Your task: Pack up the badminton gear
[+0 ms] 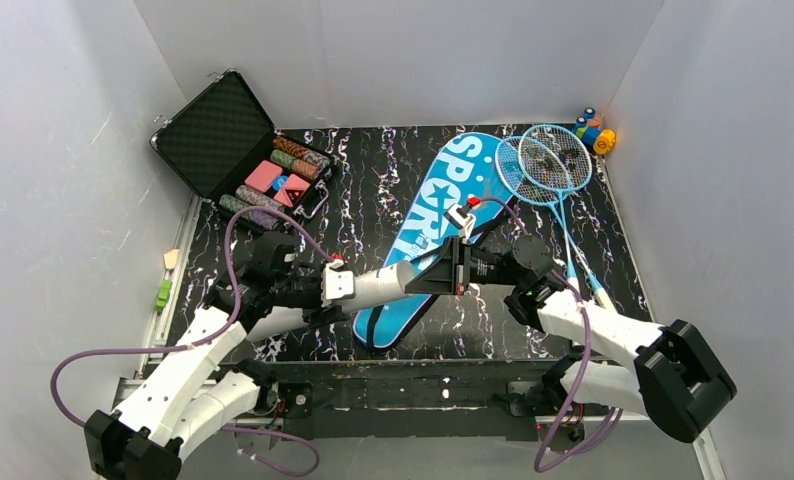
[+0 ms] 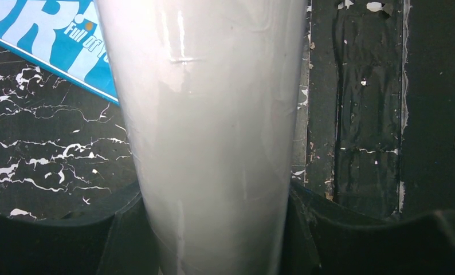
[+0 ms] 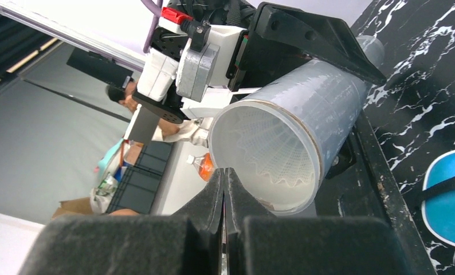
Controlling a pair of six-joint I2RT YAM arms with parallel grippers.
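My left gripper [image 1: 358,283] is shut on the long white tube [image 1: 393,277], which it holds tilted above the table; its fingers [image 2: 122,235] clamp the tube [image 2: 214,126] on both sides. The tube's open mouth [image 3: 265,154] faces my right gripper [image 3: 224,172], whose jaws are shut with nothing between them, at the mouth's lower left rim. A white shuttlecock skirt [image 3: 271,143] sits inside. In the top view the right gripper [image 1: 428,280] meets the tube's end. The blue SPORT bag [image 1: 443,200] lies flat beneath, its black strap [image 3: 443,186] showing. Two blue rackets [image 1: 548,165] lie at the back right.
An open black case of coloured chips [image 1: 273,175] stands at the back left. A small orange-and-blue toy [image 1: 595,132] sits in the back right corner. White walls enclose the black marbled table [image 1: 373,170] on three sides.
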